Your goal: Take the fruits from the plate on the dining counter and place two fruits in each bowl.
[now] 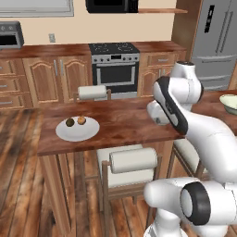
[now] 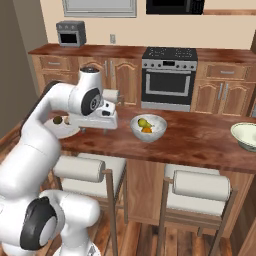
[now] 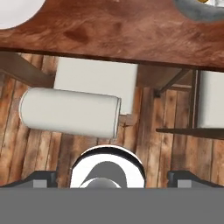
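Gripper empty between near bowl and plate; two fruits left to move.

Gripper [image 2: 106, 131] hung over the dining counter [image 2: 190, 137] edge, jaws wide apart, holding nothing. Plate [image 1: 77, 129] lay just to its left with the dark fruit [image 1: 70, 122] and tan-orange fruit [image 1: 81, 120] close together; near bowl [image 2: 148, 127], holding two, to its right. Far bowl [image 2: 245, 135] sat well beyond.

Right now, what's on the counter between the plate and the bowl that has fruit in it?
In the right base view, the robot's hand hangs between the plate and the bowl; beneath it, bare dark wood of the dining counter.
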